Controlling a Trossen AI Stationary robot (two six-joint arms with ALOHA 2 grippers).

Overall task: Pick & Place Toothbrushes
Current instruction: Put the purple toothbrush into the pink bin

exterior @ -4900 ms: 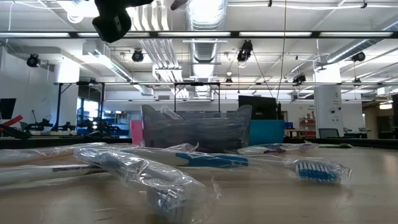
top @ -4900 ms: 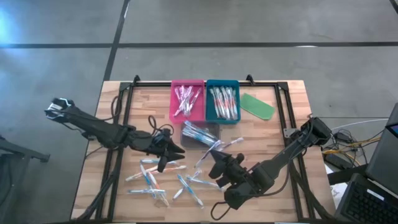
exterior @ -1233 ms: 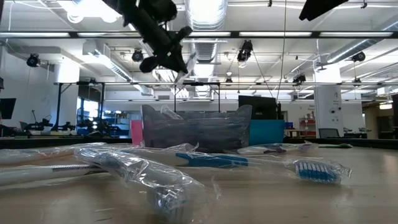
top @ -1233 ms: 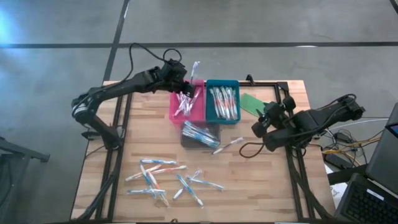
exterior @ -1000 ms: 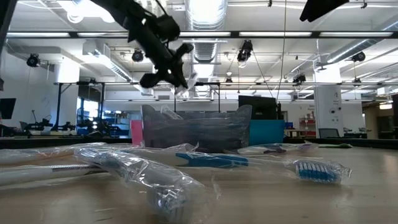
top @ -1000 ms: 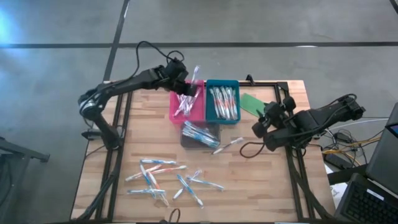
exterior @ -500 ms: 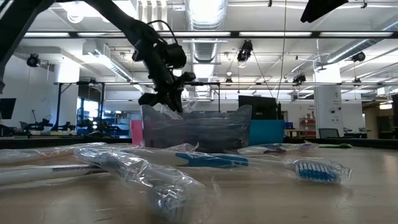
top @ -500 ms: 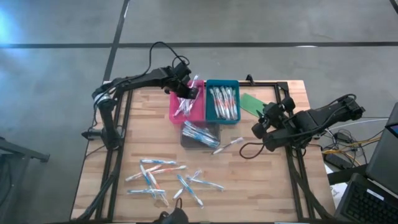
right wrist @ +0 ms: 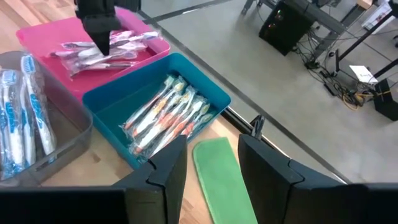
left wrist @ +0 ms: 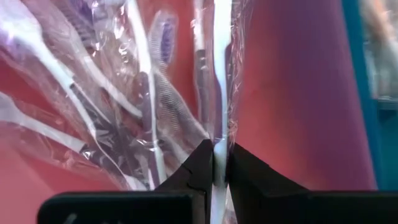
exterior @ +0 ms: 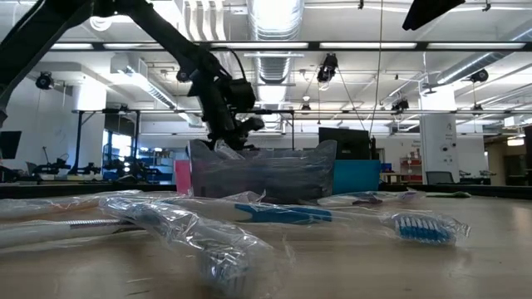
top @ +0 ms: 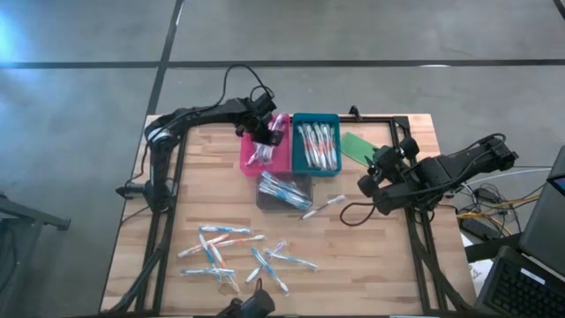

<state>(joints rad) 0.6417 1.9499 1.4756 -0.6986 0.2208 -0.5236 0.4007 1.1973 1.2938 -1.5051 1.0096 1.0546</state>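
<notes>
Since a second ago your left pincer [top: 261, 132] has come down from above the back rim into the pink tray [top: 248, 155], still carrying its brush; the right arm has not shifted.

High view: the left pincer sits in the upper centre of the frame, low over the pink tray. The teal tray [top: 316, 169] lies just right of it, the grey tray [top: 284, 191] below. Loose brushes [top: 225, 252] are scattered at lower left on the surface [top: 371, 274]. The right pincer [top: 374, 168] waits right of centre, near the green piece [top: 364, 148].

Low view: the left pincer [exterior: 235, 131] hangs just over the grey tray's rim line, upper left of centre.

Left wrist view: the fingers [left wrist: 202, 163] are clamped on a white wrapped brush [left wrist: 221, 81], with other wrapped brushes beneath it.

Right wrist view: the right fingers [right wrist: 171, 160] stand apart, holding nothing.

Risk: crinkled wrapping may cling to the fingers on release, dragging the brush back out. The teal tray's wall is close beside; lift straight up, where there is open room.
</notes>
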